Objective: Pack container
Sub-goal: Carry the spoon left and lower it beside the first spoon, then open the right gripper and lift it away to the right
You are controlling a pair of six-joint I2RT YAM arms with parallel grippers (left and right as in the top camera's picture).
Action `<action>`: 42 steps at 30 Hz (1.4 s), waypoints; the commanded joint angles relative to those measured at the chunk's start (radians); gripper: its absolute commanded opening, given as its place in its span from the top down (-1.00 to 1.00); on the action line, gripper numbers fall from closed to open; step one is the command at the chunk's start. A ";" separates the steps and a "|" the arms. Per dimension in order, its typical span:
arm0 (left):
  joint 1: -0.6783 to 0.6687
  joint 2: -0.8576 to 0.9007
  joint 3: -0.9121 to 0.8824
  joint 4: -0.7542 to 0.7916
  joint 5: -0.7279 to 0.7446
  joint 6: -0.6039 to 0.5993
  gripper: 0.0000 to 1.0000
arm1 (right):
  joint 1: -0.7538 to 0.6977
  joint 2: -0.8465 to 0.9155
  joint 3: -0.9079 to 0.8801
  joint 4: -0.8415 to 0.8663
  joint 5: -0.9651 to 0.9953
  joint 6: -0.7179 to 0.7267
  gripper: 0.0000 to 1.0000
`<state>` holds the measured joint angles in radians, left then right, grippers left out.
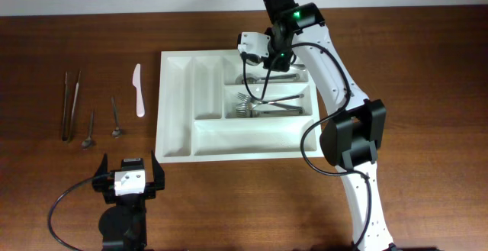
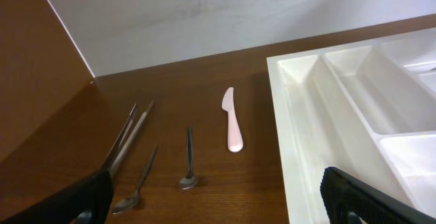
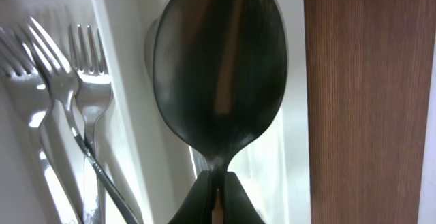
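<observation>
Right jaws are squeezing a spoon [image 3: 218,81] just inside the far edge of the tray [image 1: 177,121]. Left jaws are standing wide open over open surface [image 1: 244,205] by the tray's near left corner.

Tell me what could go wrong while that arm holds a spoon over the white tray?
1. The right gripper pinches the spoon only at its thin neck, so it might swivel or slip out.
2. The spoon hangs close to the divider beside the forks. Released off-line, it could land on that wall or among the forks instead of in its own compartment of the cutlery tray.
</observation>
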<state>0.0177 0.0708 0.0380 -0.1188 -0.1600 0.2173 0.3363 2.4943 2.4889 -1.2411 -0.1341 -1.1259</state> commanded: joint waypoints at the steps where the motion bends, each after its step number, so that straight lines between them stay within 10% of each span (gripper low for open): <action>1: -0.005 -0.008 -0.006 0.003 0.010 0.008 -0.99 | -0.001 0.034 0.005 0.015 -0.041 -0.003 0.90; 19: -0.005 -0.008 -0.006 0.003 0.010 0.008 -0.99 | -0.005 0.048 -0.043 0.047 -0.039 0.001 0.62; 26: -0.005 -0.008 -0.006 0.003 0.010 0.008 -0.99 | -0.005 0.026 0.013 0.046 -0.034 0.072 -0.97; 42: -0.005 -0.008 -0.006 0.003 0.010 0.008 -0.98 | -0.325 -0.053 0.339 -0.189 0.329 0.895 -0.97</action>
<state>0.0177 0.0708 0.0380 -0.1188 -0.1600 0.2173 0.1188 2.4992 2.7697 -1.3529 0.1101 -0.5148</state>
